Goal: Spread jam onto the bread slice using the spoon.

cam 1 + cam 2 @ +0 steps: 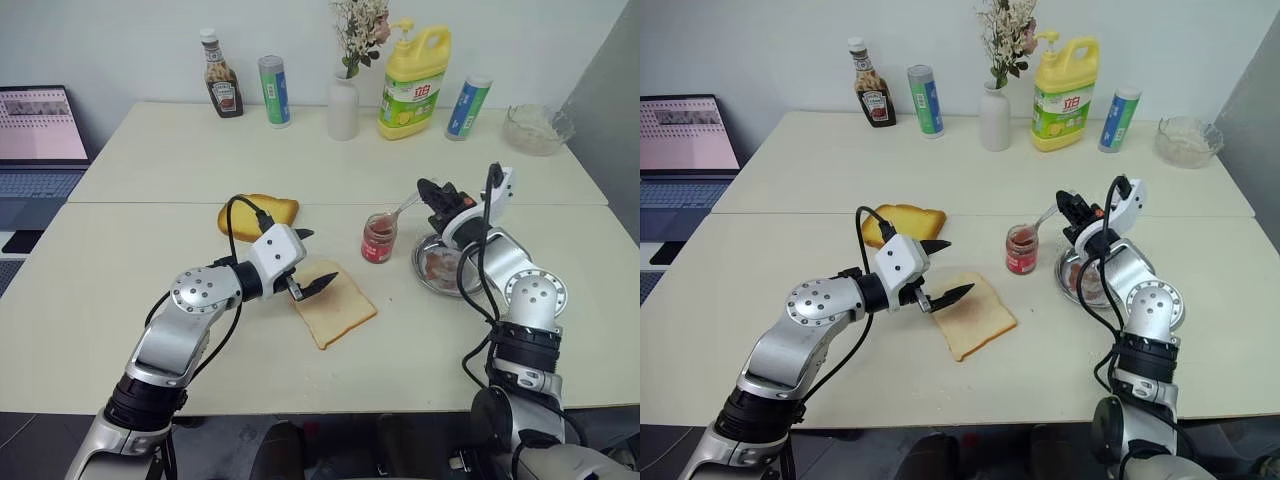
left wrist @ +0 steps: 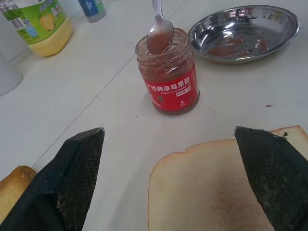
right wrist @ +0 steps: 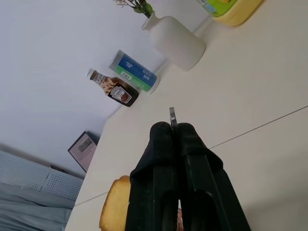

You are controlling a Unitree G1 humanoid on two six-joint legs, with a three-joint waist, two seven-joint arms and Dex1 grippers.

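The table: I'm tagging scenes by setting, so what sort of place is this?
Probably an office or lab set up as a kitchen: a laptop sits beside the table, which holds dish soap, ketchup and a vase.

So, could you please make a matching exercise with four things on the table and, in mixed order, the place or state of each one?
Things:
1. spoon
2. bread slice
3. steel dish
4. left gripper

Places or states:
A. open, above the far-left edge of the thin slice
B. empty but smeared red, to the right of the jam jar
C. bowl at the jar's mouth, handle pinched in the right gripper
D. flat on the table, in front of the jar

Pairs: 1-C, 2-D, 3-B, 4-A
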